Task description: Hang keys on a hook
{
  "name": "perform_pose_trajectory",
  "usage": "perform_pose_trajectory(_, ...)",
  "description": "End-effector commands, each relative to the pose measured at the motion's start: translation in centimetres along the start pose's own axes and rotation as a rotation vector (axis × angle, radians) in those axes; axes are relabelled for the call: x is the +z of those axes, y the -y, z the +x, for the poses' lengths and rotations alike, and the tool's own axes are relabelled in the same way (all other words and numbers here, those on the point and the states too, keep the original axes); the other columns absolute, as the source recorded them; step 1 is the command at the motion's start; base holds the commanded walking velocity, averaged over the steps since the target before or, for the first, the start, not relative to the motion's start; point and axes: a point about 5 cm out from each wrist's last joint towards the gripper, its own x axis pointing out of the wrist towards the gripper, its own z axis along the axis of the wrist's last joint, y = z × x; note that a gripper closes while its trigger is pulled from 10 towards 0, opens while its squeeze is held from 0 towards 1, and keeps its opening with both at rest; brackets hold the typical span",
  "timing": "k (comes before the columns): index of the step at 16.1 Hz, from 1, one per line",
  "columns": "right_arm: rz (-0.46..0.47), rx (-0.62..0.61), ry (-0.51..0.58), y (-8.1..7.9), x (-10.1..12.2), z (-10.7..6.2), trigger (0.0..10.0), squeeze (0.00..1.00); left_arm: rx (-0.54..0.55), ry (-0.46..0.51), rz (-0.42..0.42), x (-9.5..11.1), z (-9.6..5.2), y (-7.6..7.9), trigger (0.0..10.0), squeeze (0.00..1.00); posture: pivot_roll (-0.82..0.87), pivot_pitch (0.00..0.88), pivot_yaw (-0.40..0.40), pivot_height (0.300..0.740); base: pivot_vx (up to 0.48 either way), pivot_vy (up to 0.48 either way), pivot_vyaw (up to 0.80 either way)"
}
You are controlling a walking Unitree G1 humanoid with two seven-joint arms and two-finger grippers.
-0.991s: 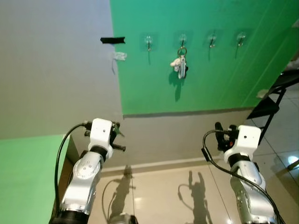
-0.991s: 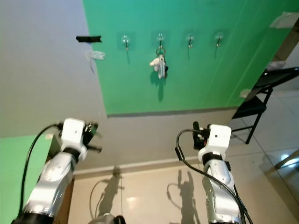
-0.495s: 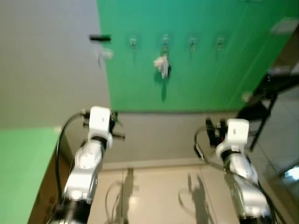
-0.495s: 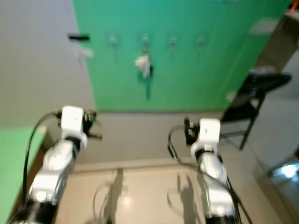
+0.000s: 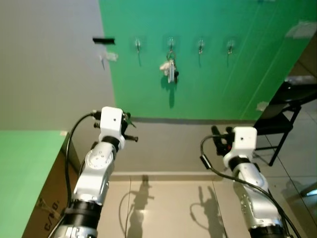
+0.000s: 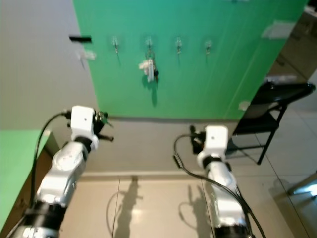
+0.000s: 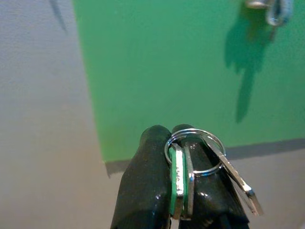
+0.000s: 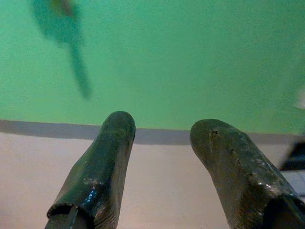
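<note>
Four small hooks run in a row on the green wall panel (image 5: 208, 84). One bunch of keys (image 5: 170, 70) hangs from the second hook (image 5: 171, 41); the first hook (image 5: 137, 44) is bare. My left gripper (image 5: 130, 130) is raised below and left of the hooks. It is shut on a key ring (image 7: 193, 153) carrying a green-headed key and silver keys. My right gripper (image 8: 162, 131) is open with nothing between its fingers. It is held up at about the same height (image 5: 222, 134), facing the wall.
A black folding chair (image 5: 290, 101) stands at the right against the wall. A cardboard box (image 5: 49, 208) under a green surface (image 5: 25, 163) sits at my lower left. Black tape (image 5: 103, 40) and a white scrap (image 5: 111, 57) mark the grey wall. Tiled floor lies below.
The whole picture has shifted, so the camera moved: hooks and hanging keys now sit further left and smaller. Both arms keep much the same raised pose, the left still shut on the keys.
</note>
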Motion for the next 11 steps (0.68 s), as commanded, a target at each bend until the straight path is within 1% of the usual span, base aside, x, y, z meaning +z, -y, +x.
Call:
perform_pose_trajectory(1, 0.015, 0.018, -0.003, -0.1, -0.1, 0.1, 10.0, 0.00, -0.034, 0.028, -0.007, 0.9, 0.3, 0.5, 10.0, 0.00, -0.05, 0.000, -0.016, 0.740, 0.480, 0.000, 0.00)
perform_pose_trajectory(3, 0.037, 0.033, -0.004, -0.5, -0.1, 0.1, 10.0, 0.00, -0.061, 0.024, -0.009, 1.0, 0.5, 1.1, 10.0, 0.00, -0.05, 0.000, -0.009, 0.740, 0.480, 0.000, 0.00)
perform_pose_trajectory(6, 0.035, 0.040, -0.008, -0.8, -0.3, 0.1, 10.0, 0.00, -0.096, 0.024, -0.017, 1.4, 0.9, 1.7, 10.0, 0.00, -0.06, 0.000, 0.003, 0.740, 0.480, 0.000, 0.00)
perform_pose_trajectory(10, 0.040, 0.030, -0.014, -0.9, -0.5, 0.0, 10.0, 0.00, -0.134, 0.030, -0.008, 1.8, 1.2, 2.1, 10.0, 0.00, -0.07, 0.000, 0.025, 0.740, 0.480, 0.000, 0.00)
perform_pose_trajectory(11, 0.041, 0.027, -0.016, -0.9, -0.7, -0.1, 10.0, 0.00, -0.177, 0.020, 0.013, 1.9, 1.4, 2.5, 10.0, 0.00, -0.08, 0.000, 0.028, 0.740, 0.000, 0.000, 0.00)
